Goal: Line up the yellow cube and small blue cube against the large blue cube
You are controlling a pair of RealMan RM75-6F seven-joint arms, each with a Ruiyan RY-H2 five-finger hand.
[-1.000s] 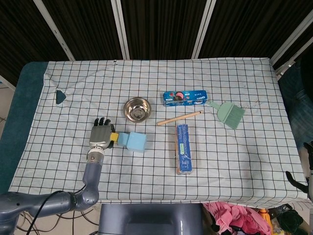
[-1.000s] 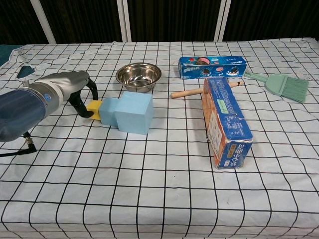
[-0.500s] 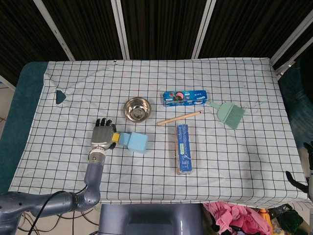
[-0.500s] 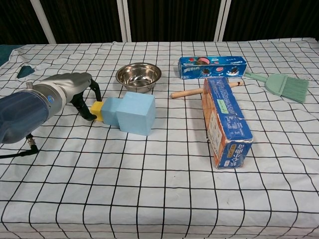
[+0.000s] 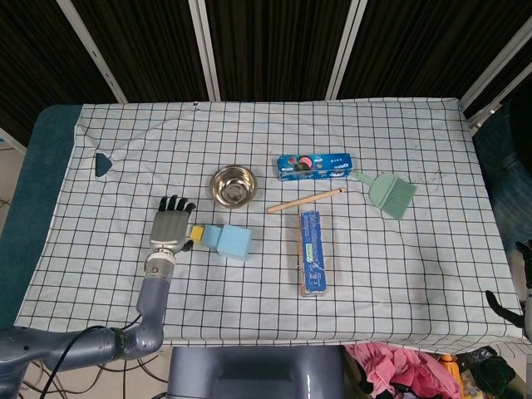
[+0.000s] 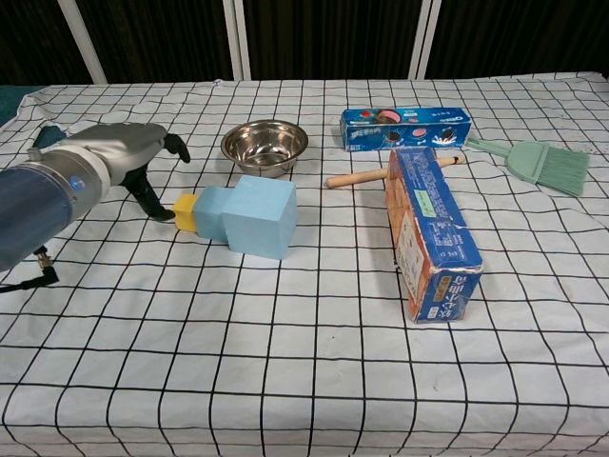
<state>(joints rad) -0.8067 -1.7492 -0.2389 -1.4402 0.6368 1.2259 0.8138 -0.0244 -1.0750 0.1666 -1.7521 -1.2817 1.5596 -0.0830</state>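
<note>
The yellow cube (image 6: 185,211) sits on the tabletop (image 6: 285,362), touching the left face of the small blue cube (image 6: 209,213), which in turn sits flush against the large blue cube (image 6: 259,215). The 3 cubes form 1 row running left to right across the checked cloth, in the front-left part of the table. In the head view the same row shows as yellow cube (image 5: 198,234), small blue cube (image 5: 210,236) and large blue cube (image 5: 235,242).

The left hand (image 6: 133,157) is just to the left of the yellow cube. It holds nothing; its fingers (image 5: 172,204) are spread and extended. 1 dark fingertip (image 6: 157,209) hangs down close beside the yellow cube; whether it touches the cube cannot be told. The right hand (image 5: 519,299) is only partly visible at the far right edge of the head view, well apart from the cubes; its state cannot be told.

Behind the cubes stands a steel bowl (image 6: 265,145). To the right lie a wooden stick (image 6: 366,175), a tall blue box (image 6: 430,228) on its side, and a blue biscuit packet (image 6: 405,127). A green brush (image 6: 538,160) lies at the far right.
</note>
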